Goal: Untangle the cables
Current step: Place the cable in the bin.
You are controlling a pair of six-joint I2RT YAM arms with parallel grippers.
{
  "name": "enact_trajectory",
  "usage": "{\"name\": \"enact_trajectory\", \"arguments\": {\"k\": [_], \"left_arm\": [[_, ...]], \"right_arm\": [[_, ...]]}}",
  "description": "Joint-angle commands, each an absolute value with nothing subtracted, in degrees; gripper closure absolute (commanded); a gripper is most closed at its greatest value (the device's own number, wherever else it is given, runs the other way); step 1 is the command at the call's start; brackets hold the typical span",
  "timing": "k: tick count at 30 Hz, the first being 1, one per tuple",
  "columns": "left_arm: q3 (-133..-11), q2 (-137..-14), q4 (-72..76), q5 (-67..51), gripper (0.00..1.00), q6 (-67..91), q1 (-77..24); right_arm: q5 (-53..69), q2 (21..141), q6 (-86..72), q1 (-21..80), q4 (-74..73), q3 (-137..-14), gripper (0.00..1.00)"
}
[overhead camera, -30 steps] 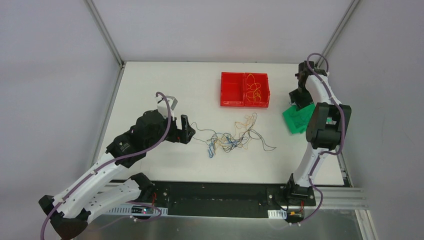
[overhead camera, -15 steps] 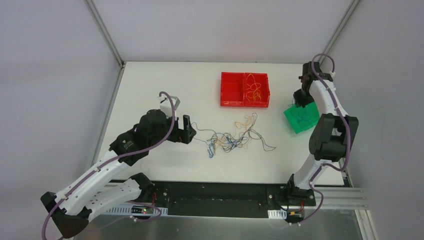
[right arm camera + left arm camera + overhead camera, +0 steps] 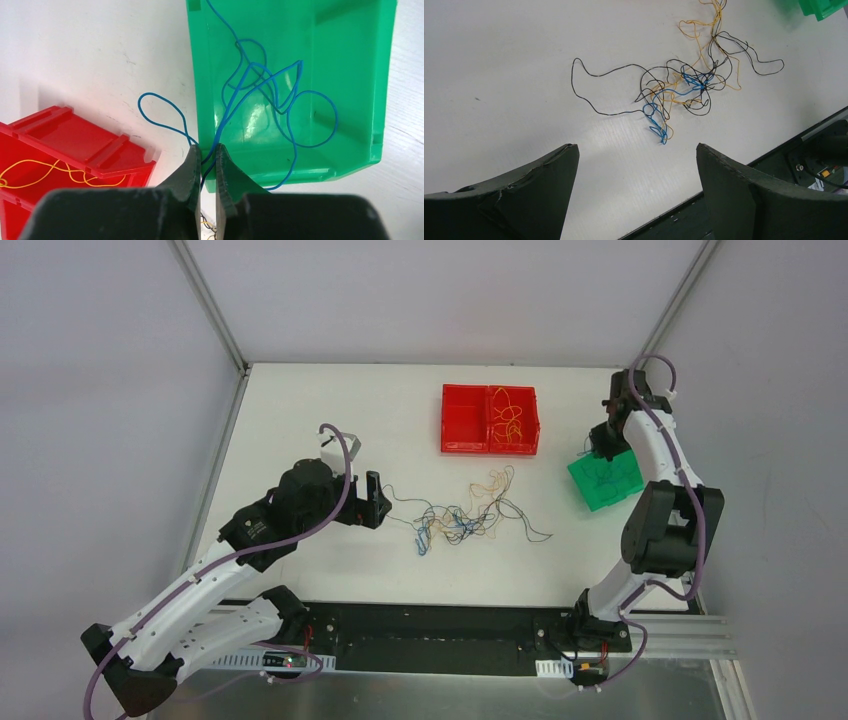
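Right claw (image 3: pixel 208 162) pinches blue cable (image 3: pixel 252 65) over green bin (image 3: pixel 350 60); left claw (image 3: pixel 635 150) spread wide beside cable tangle (image 3: pixel 684 85).

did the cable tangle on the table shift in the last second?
No. The cable tangle lies where it was, on the arms' side of the red bin, strands unchanged.

Closed pincer (image 3: pixel 207 160) tips on blue cable (image 3: pixel 252 65) over green bin (image 3: pixel 350 60).

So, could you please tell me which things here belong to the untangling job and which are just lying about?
Job: tangled cables; blue cable, pinched by right gripper; yellow cables; green bin; red bin.
Just rig: purple hoses; black base rail.
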State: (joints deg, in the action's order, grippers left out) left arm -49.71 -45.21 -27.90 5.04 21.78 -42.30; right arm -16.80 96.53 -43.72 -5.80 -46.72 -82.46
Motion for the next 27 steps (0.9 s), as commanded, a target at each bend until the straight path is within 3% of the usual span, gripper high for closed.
{"name": "enact_trajectory", "arguments": {"k": [1,5,9,16,18,23,25,27], "left_arm": [[-51.26,-44.50,-28.12,5.10,0.10,20.83,-42.06],[-51.23,-44.71,-28.12,5.14,0.10,21.03,-42.10],[-51.50,-45.67,-28.12,4.86,0.09,20.97,-42.10],[-52.45,-45.91,-28.33,5.04,0.09,19.68,-42.10],[-52.63,-45.63,-28.62,5.25,0.09,19.46,-42.10],[-52.48,-45.61,-29.00,5.02,0.09,19.60,-42.07],[-52.38,-45.76,-29.01,5.09,0.09,19.68,-42.06],[-52.45,-45.91,-29.00,5.10,0.09,19.74,-42.08]], "right_arm": [[-13.40,95.26,-45.16,-4.96,-43.66,-78.83,1.00],[-13.29,93.02,-45.62,-3.54,-40.93,-74.55,0.99],[-12.76,94.19,-44.24,-3.51,-40.92,-74.32,0.86],[-12.61,95.25,-44.21,-3.50,-39.82,-73.81,0.78],[-12.69,95.31,-44.17,-3.52,-39.70,-73.75,0.67],[-12.91,94.86,-43.87,-3.52,-39.37,-73.85,0.55],[-13.28,94.61,-43.85,-3.52,-39.58,-73.99,0.56],[-14.11,94.15,-44.01,-3.52,-39.86,-73.98,0.63]]}}
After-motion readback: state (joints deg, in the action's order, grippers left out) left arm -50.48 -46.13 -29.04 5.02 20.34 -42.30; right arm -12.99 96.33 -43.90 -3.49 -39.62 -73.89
